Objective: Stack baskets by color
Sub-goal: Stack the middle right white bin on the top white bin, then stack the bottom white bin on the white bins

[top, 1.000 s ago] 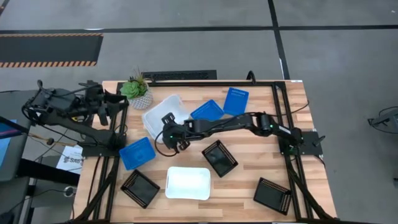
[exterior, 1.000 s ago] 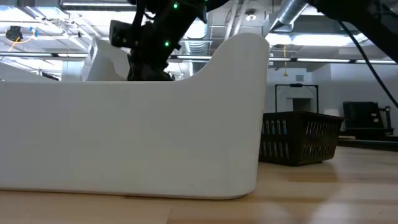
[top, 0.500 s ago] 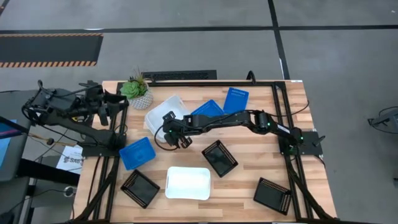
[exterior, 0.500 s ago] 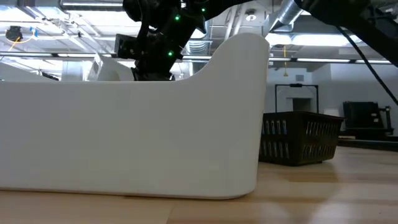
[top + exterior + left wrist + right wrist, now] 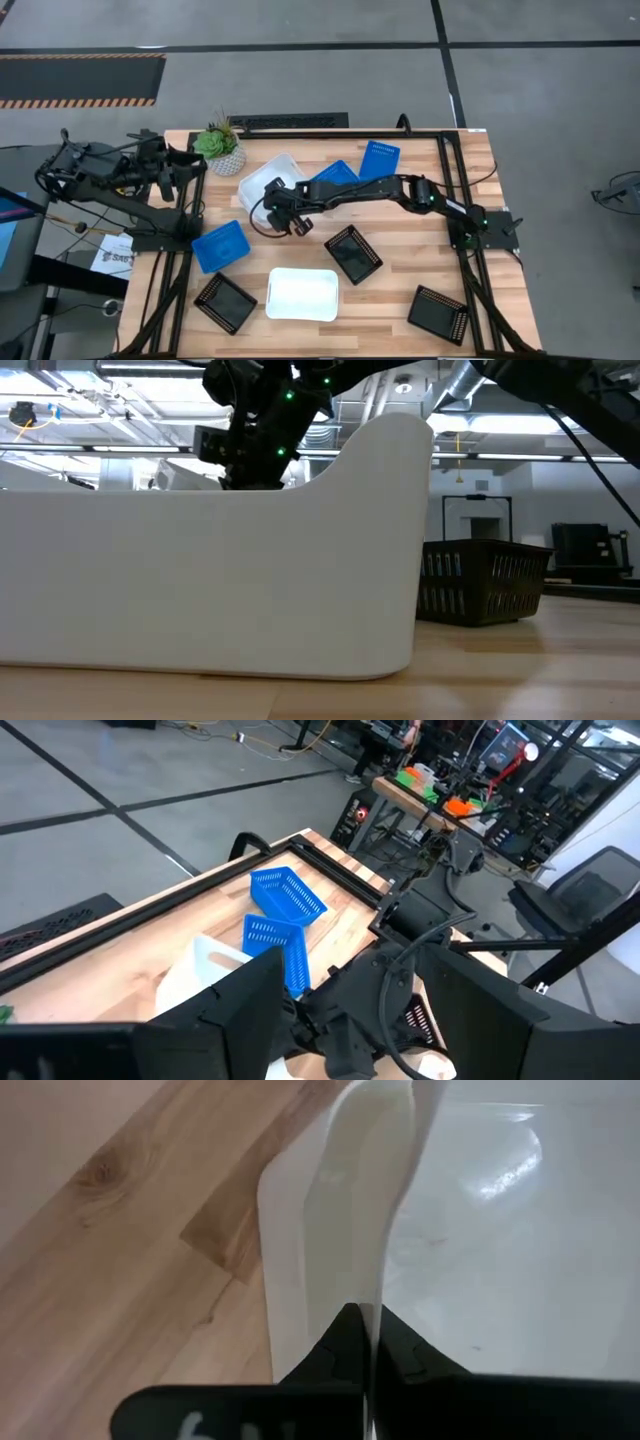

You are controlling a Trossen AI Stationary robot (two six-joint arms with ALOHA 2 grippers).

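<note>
A white basket (image 5: 262,178) lies tilted at the table's far middle, and my right gripper (image 5: 372,1345) is shut on its wall. A second white basket (image 5: 302,293) sits flat near the front edge. Blue baskets lie at the far middle (image 5: 335,176), the far right (image 5: 379,160) and the left (image 5: 220,245). Black baskets rest at the middle (image 5: 353,253), front left (image 5: 224,302) and front right (image 5: 438,313). My left gripper (image 5: 355,1005) hangs open above the table's far left corner, holding nothing. My right gripper pinches the white basket's near-right side wall (image 5: 385,1230) at its rim, one finger (image 5: 345,1342) outside and the other (image 5: 402,1348) inside the basket. The fingers slant down from the table's right. Whether the basket is clear of the table I cannot tell.
A potted green plant (image 5: 220,148) stands at the far left corner, close behind the held basket. In the low view the front white basket (image 5: 200,580) hides most of the table; a black basket (image 5: 480,580) shows to its right. Bare wood lies at the right middle.
My right gripper has gone toward the table's right edge and a little down, tipping its fingers, still shut on the white basket. The basket has come with it: its left side has shifted right, and its raised part has sunk lower.
</note>
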